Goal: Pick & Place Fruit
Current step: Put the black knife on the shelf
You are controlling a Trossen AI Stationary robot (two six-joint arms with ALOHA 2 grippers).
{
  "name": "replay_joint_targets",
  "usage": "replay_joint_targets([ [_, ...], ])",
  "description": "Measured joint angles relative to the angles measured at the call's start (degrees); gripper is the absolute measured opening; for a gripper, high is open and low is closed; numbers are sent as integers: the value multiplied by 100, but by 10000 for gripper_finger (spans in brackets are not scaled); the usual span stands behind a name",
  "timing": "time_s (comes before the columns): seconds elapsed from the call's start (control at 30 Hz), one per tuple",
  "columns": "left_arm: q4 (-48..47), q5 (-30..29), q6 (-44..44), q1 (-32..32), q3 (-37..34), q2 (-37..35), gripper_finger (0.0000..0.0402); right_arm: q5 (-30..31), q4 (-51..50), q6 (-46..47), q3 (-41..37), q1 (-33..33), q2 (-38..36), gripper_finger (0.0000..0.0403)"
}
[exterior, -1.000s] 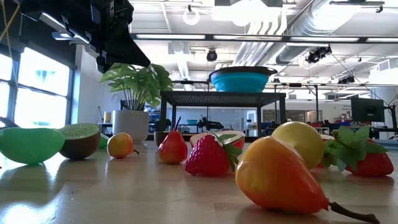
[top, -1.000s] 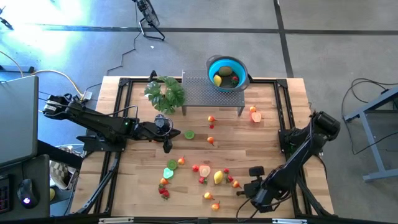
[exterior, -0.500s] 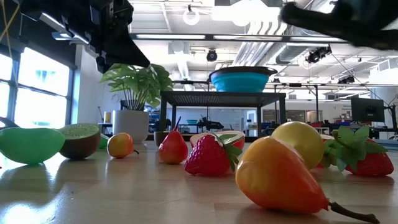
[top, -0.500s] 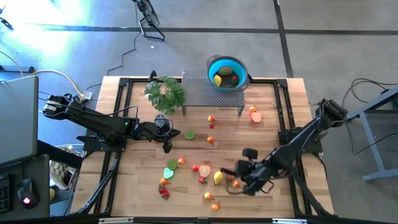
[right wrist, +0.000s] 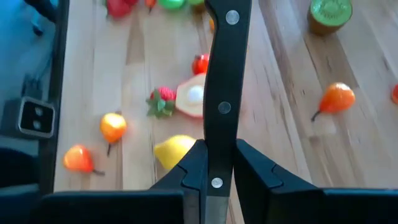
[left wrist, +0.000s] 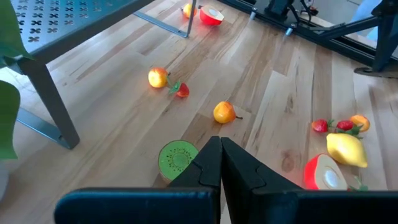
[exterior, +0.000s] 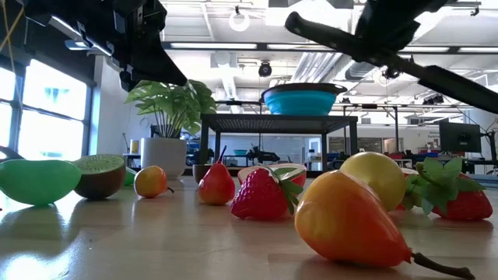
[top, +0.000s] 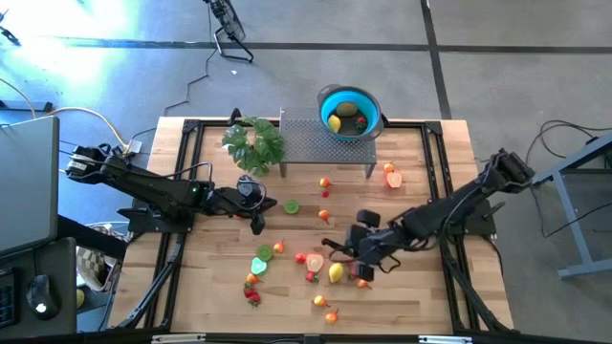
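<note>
Small toy fruits lie scattered on the wooden table: a lemon [top: 336, 272], strawberries [top: 309, 277], a green kiwi half [top: 291, 206] and orange pieces [top: 325, 218]. More fruit sits in the blue bowl [top: 349, 112] on a perforated metal stand [top: 328, 143]. My right gripper [top: 352, 250] hangs above the fruit near the table's middle, shut on a black-handled knife [right wrist: 227, 62]. My left gripper [top: 256, 224] hovers shut left of centre, beside the kiwi half [left wrist: 178, 157], and holds nothing. My right gripper pinches the knife's black riveted handle [right wrist: 217, 149] between its two fingers [right wrist: 189, 171]. The handle runs forward along the fingers and slants up away from the table. The knife is lifted clear above the lemon [right wrist: 174, 149] and strawberries. The start of the blade shows at the fingers.
A bushy green plant [top: 253, 143] in a white pot stands at the far left of the stand. Black frame rails [top: 435, 162] run along the table's sides. Bare wood lies between the stand and the scattered fruit.
My right gripper, still shut on the knife, has swung from the table's near right corner toward the middle, rising and turning. It now hangs over the lemon and strawberries. The fruit has not moved.
</note>
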Motion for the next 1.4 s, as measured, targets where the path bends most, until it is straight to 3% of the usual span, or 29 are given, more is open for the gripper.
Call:
replay_joint_targets([
  [0.7,26,1,216,0,0,-126,0,-672,821,-905,0,-998,0,47],
  [1.03,-39,296,1280,2,0,-1170,0,-208,773,-918,708,-1586,2,47],
  [1.4,-1308,320,1397,2,-1,-2159,0,19,650,-642,1640,-2324,70,47],
])
